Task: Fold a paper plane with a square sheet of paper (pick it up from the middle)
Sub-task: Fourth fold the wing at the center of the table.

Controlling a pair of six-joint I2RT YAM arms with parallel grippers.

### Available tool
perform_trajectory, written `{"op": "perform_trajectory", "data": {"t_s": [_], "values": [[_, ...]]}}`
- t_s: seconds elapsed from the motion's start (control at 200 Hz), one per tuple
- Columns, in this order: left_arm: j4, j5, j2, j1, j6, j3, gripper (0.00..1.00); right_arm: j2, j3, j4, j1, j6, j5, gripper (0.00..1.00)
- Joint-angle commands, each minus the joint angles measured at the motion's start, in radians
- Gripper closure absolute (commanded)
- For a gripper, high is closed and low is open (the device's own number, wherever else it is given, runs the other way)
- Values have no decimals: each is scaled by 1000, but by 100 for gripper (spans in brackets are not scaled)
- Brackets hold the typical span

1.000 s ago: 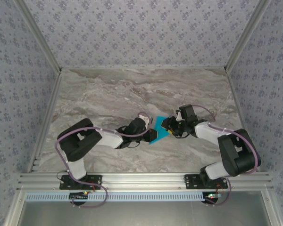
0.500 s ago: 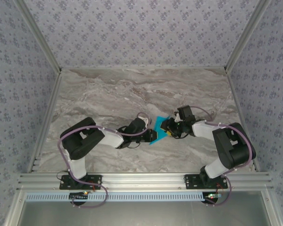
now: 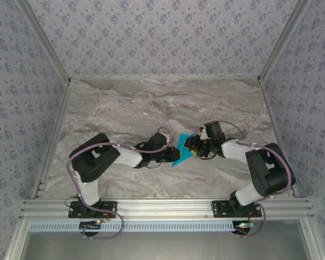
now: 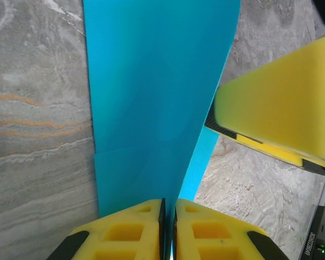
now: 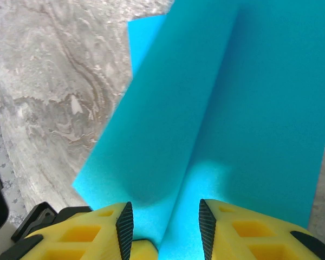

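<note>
The square sheet of paper (image 3: pixel 182 150) is bright cyan, creased, and lying on the marble between both grippers at the table's middle. My left gripper (image 3: pixel 172 155) comes in from the left and is shut on the sheet's near edge (image 4: pixel 151 97); the jaws (image 4: pixel 169 205) pinch it flat, and the paper rises away from them as a folded ridge. My right gripper (image 3: pixel 191 145) faces it from the right. In the right wrist view its fingers (image 5: pixel 165 218) stand apart, with the paper's (image 5: pixel 233 108) crease running between them and neither pad pressing it. One right finger (image 4: pixel 281 114) shows beside the sheet.
The grey marble table (image 3: pixel 124 108) spreads out behind and to both sides of the grippers. Patterned walls and aluminium rails (image 3: pixel 162 208) enclose it. Both arms' elbows rest low near the front edge.
The left jaws have tightened a little on the paper. The right gripper has stayed nearly in place over the sheet, its jaws narrowing a touch. The paper stays between the grippers.
</note>
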Motion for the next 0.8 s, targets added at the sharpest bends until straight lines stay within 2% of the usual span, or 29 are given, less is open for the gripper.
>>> {"op": "perform_trajectory", "data": {"t_s": [0.0,0.335,0.794], "values": [[-55,48,1,13,3,40,87,-40,-19,0,0,-67,0,59],[-162,118,10,30,13,104,88,-29,-24,-8,-12,-115,-2,57],[-200,162,48,32,8,149,91,31,12,-4,-11,-148,-32,57]]}}
